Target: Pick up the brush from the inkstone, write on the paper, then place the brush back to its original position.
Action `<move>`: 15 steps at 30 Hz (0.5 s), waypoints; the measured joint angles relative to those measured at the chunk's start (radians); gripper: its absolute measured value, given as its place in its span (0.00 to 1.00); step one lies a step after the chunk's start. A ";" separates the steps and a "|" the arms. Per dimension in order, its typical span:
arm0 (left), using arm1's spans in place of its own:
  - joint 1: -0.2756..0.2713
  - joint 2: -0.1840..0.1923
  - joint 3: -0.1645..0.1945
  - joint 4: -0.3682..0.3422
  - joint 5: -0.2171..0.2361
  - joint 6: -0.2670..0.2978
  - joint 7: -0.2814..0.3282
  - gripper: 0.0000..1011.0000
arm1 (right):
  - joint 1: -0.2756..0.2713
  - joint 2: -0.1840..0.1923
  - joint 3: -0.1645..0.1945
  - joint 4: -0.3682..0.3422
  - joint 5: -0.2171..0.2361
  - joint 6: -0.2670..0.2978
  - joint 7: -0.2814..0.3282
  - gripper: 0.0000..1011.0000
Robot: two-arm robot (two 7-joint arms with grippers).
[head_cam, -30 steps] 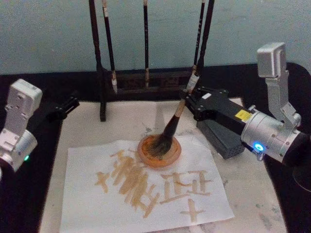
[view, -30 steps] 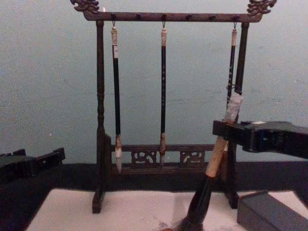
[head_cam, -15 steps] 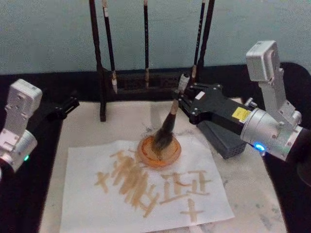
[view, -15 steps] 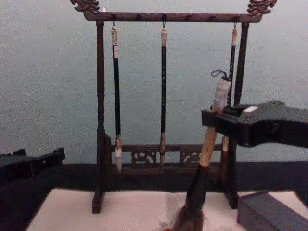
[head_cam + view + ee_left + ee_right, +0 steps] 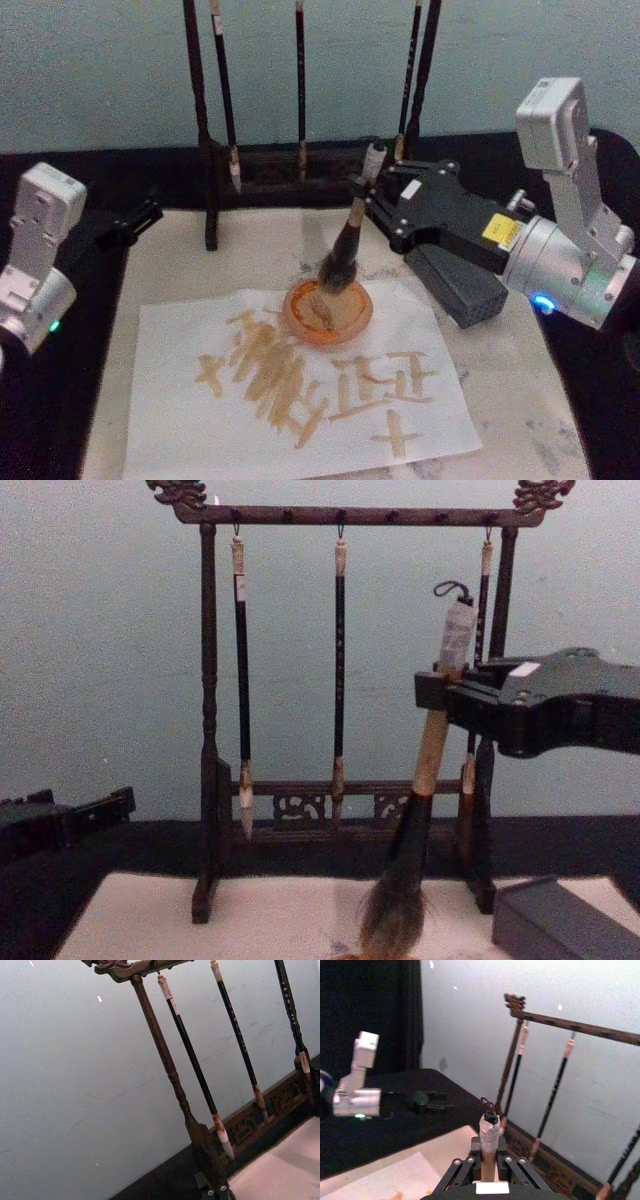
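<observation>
**Right gripper holds the brush nearly upright over an orange dish**

In the head view I see the right gripper [image 5: 372, 200] reaching in from the right of the frame to just above centre. Its fingers are clamped on the tan shaft of the brush [image 5: 345, 250]. The brush stands almost upright, pale cap uppermost, leaning slightly. Its bushy bristles hang over an orange dish [image 5: 300, 325] at the centre of the frame; I cannot tell whether they touch it.

The dish sits at the top edge of the paper [image 5: 180, 400], a white sheet filling the lower half of the frame and marked with tan strokes. The inkstone [image 5: 462, 285] lies right of centre, beneath the right arm, apart from the brush. The left gripper [image 5: 138, 216] is parked near the left edge, off the paper.

In the chest view the grip falls just below the cap, right of centre, and the bristles reach the lower edge. Behind stands a dark wooden rack [image 5: 207, 730] with three thin brushes [image 5: 339, 660] hanging from it.
</observation>
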 joint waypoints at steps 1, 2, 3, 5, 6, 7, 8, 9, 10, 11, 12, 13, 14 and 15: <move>0.000 0.000 0.000 0.000 0.000 0.000 0.000 0.99 | -0.001 0.002 0.001 -0.004 -0.001 -0.001 0.006 0.18; 0.000 0.000 0.000 0.000 0.000 0.000 0.000 0.99 | -0.003 0.004 0.002 -0.008 -0.001 -0.002 0.012 0.18; 0.000 0.000 0.000 0.000 0.000 0.000 0.000 0.99 | -0.005 0.005 0.003 -0.014 -0.002 -0.003 0.018 0.18; 0.000 0.000 0.000 0.000 0.000 0.000 0.000 0.99 | -0.011 0.009 0.005 -0.029 -0.002 -0.006 0.038 0.18; 0.000 0.000 0.000 0.000 0.000 0.000 0.000 0.99 | -0.014 0.010 0.006 -0.035 -0.002 -0.006 0.044 0.18; 0.000 0.000 0.000 0.000 0.000 0.000 0.000 0.99 | -0.019 0.012 0.009 -0.045 0.000 -0.007 0.056 0.18; 0.000 0.000 0.000 0.000 0.000 0.000 0.000 0.99 | -0.021 0.013 0.009 -0.049 0.002 -0.007 0.061 0.18; 0.000 0.000 0.000 0.000 0.000 0.000 0.000 0.99 | -0.027 0.014 0.012 -0.060 0.006 -0.008 0.073 0.18; 0.000 0.000 0.000 0.000 0.000 0.000 0.000 0.99 | -0.030 0.015 0.013 -0.066 0.009 -0.009 0.080 0.18; 0.000 0.000 0.000 0.000 0.000 0.000 0.000 0.99 | -0.033 0.015 0.014 -0.071 0.013 -0.009 0.086 0.18; 0.000 0.000 0.000 0.000 0.000 0.000 0.000 0.99 | -0.041 0.015 0.015 -0.080 0.021 -0.009 0.100 0.18; 0.000 0.000 0.000 0.000 0.000 0.000 0.000 0.99 | -0.044 0.015 0.015 -0.084 0.024 -0.009 0.106 0.18; 0.000 0.000 0.000 0.000 0.000 0.000 0.000 0.99 | -0.048 0.014 0.015 -0.087 0.027 -0.008 0.112 0.18; 0.000 0.000 0.000 0.000 0.000 0.000 0.000 0.99 | -0.051 0.013 0.015 -0.090 0.030 -0.007 0.118 0.18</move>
